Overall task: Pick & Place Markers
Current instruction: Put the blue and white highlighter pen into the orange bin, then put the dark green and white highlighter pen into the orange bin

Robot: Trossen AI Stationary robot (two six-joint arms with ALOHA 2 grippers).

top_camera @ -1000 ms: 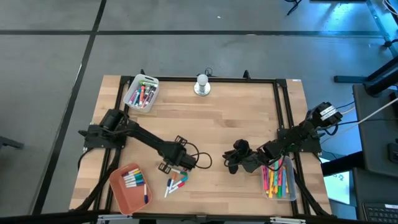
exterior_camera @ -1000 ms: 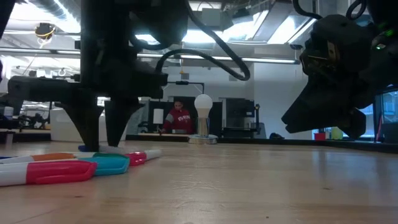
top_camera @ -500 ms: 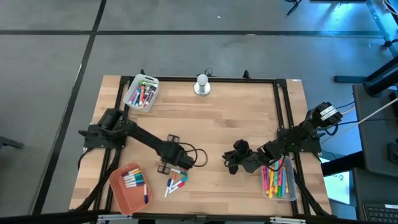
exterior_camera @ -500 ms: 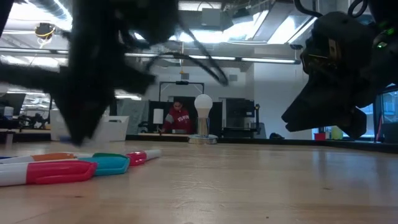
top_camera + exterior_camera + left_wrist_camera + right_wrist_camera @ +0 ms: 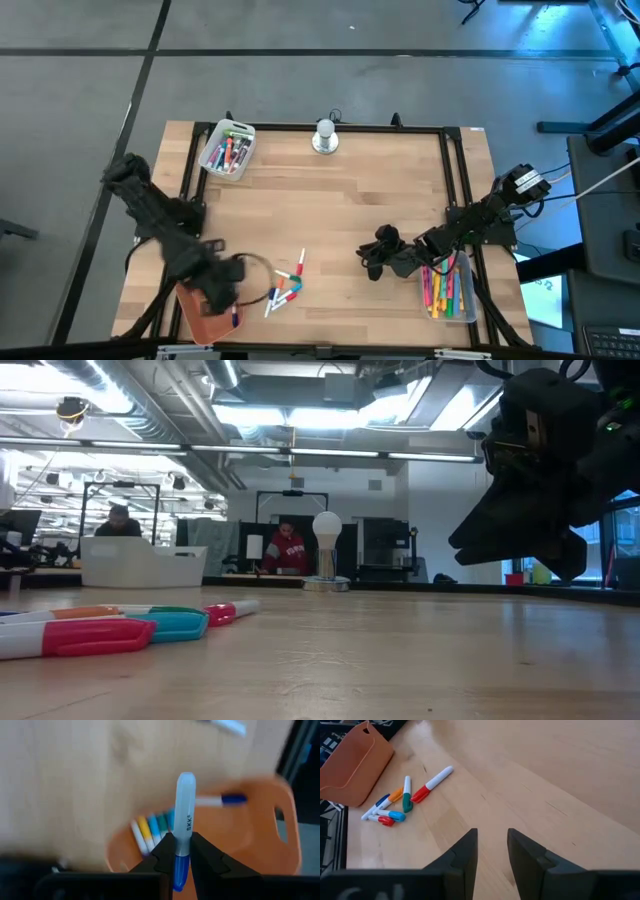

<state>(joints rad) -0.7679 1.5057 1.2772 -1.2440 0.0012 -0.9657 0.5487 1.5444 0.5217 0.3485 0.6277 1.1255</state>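
One blue-capped marker is pinched upright by the left gripper, probably above the orange tray. It should be lowered beside the markers there before release. The right gripper waits spread, empty.

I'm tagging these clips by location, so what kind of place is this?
Probably a robotics lab in an open-plan workshop: a framed wooden table on grey concrete floor, exposed ceiling ducts and strip lights, and people at desks behind it.

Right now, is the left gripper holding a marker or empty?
Holding: the left gripper pinches a blue-capped white marker above the orange tray.
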